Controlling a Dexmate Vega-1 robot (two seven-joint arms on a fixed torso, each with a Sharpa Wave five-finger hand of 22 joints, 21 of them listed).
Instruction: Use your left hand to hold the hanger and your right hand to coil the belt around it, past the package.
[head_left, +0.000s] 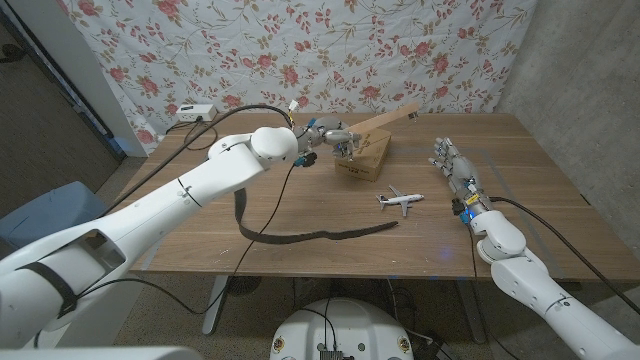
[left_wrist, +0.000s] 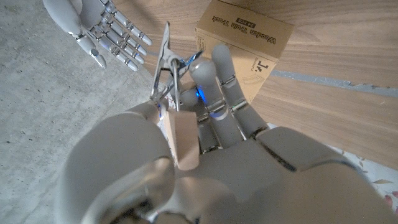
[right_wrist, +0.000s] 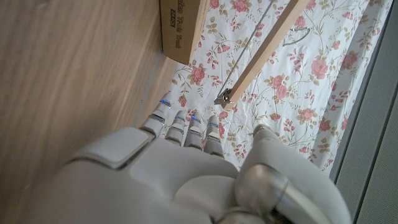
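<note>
Left hand (head_left: 325, 135) grips the wooden hanger (head_left: 385, 121) at one end, held up over the cardboard package (head_left: 364, 158) at the table's far middle; metal clip (left_wrist: 163, 62) sticks out past the fingers. Belt (head_left: 300, 233) lies loose on the wooden table (head_left: 520, 135) near the front edge, well apart from both hands. Toy airplane (head_left: 402, 199) sits between belt and right hand (head_left: 455, 165). Right hand holds nothing, fingers extended, at the right side with bare table around it.

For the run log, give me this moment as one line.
left hand: holds wooden hanger | right hand: open | belt: on table, uncoiled
</note>
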